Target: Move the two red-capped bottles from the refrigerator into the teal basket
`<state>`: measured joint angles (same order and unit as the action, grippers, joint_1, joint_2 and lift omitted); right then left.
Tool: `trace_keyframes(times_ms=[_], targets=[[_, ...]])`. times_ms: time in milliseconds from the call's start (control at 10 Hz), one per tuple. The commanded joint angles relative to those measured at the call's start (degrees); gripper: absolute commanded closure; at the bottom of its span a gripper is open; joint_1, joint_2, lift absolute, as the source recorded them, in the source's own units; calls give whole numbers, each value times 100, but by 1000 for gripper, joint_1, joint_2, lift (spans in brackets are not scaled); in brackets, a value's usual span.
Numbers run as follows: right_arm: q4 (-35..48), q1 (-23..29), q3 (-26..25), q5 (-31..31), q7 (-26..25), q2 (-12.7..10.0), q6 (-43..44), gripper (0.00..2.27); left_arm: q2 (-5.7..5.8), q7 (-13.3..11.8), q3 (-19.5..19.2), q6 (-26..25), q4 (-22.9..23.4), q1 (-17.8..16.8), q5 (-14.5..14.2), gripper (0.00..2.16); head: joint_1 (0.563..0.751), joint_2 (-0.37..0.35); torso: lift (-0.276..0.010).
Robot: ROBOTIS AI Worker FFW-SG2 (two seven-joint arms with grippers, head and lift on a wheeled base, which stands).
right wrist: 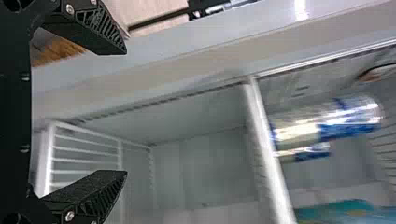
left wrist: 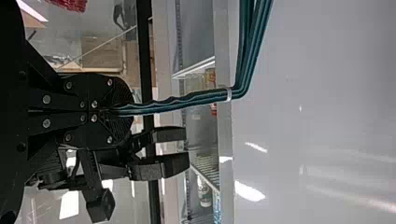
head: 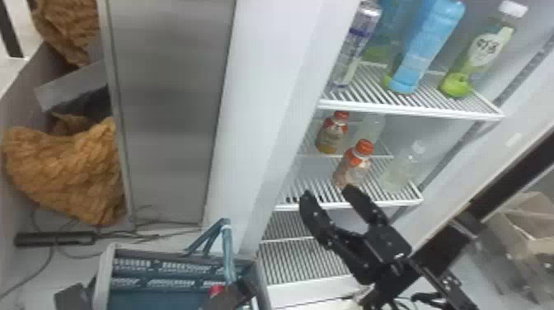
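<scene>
The teal basket [head: 165,267] sits low beside the refrigerator [head: 257,95], its handle [left wrist: 196,98] pinched between the closed fingers of the left gripper [left wrist: 112,111]. Should that arm swing or lower, the basket could tip or slide from beneath the drop. Near the basket's right edge is a red cap [head: 216,290]; whatever it belongs to is largely hidden, and a bottle dropped there could knock against it.

The right gripper [head: 328,193] stands wide open and empty near the shelf's front edge [head: 350,205]. Coming in too low, its fingers could catch that edge. Two red-capped bottles are on the shelf: the rear bottle [head: 332,134] towards the back left, the front bottle [head: 353,165] near the front edge. A shallow grip on the front one could topple it, and a reach past it for the rear one could brush it. Pushing rightward risks the clear bottle [head: 397,175] by the right edge.
</scene>
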<state>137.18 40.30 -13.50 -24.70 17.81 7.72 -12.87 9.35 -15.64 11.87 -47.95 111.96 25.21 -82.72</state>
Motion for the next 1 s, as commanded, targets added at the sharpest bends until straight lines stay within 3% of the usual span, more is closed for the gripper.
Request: trace_keyframes(times_ms=[0,300,600,900], targets=[[70,76,2,368,-138,-51,472,107,-3,0,13,0,-10,-4,11,1154,695,-350,-224],[281,414,287,813,-1157,-69,852,108,-3,17,25,28,-10,10,34,1154,695,-350,-224],[-732,-22,642,848,-1324,46,1358,108,6,35,70,14,-10,-4,57,1154,695,-350,-224],[-1069,-107,802,791,-1483,55,2033,108,6,44,47,0,-10,-4,80,1154,695,-350,-224]])
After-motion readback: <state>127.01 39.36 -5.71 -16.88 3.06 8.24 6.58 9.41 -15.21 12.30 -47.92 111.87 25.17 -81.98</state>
